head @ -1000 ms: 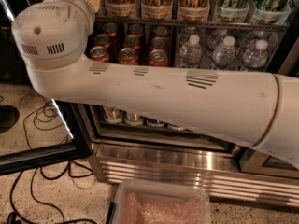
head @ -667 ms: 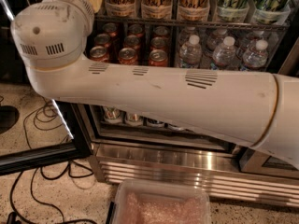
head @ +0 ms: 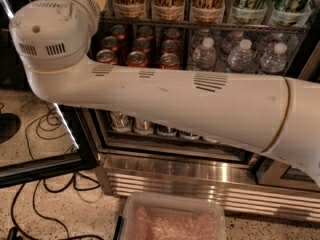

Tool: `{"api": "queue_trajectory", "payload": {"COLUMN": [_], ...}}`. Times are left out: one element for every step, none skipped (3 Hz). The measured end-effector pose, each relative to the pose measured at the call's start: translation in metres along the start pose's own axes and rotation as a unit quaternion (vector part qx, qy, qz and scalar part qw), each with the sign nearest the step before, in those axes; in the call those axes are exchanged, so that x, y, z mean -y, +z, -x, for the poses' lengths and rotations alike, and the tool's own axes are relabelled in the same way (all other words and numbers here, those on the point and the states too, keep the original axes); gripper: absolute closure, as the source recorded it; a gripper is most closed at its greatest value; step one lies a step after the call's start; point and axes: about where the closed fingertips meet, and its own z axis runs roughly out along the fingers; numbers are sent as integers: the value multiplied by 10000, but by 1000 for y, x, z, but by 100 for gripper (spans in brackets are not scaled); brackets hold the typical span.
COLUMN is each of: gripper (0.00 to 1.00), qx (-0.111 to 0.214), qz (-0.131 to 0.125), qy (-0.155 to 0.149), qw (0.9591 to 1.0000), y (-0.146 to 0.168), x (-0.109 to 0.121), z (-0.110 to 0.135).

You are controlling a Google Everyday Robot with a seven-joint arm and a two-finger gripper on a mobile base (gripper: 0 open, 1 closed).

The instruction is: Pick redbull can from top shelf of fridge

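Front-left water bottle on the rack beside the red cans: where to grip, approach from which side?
Grip the water bottle at its neck under the white cap, coming in through the open front of the fridge. It stands upright, with a red can and another bottle close beside its body; only the tapered top likely leaves room. The gripper is partly in view, at the top edge.

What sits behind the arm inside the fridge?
Visible: red cans and water bottles above it, can bottoms below; the arm covers the rest. The gripper is partly in view.
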Motion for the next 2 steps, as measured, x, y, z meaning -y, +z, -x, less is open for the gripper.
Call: {"api": "queue_trajectory", "payload": {"gripper": [37, 37], "qx": [-24, -31], "qz": [-5, -20], "qy": [81, 114], "qw": [10000, 9999], "y": [1, 1], "x": [-5, -10], "z": [2, 3]}}
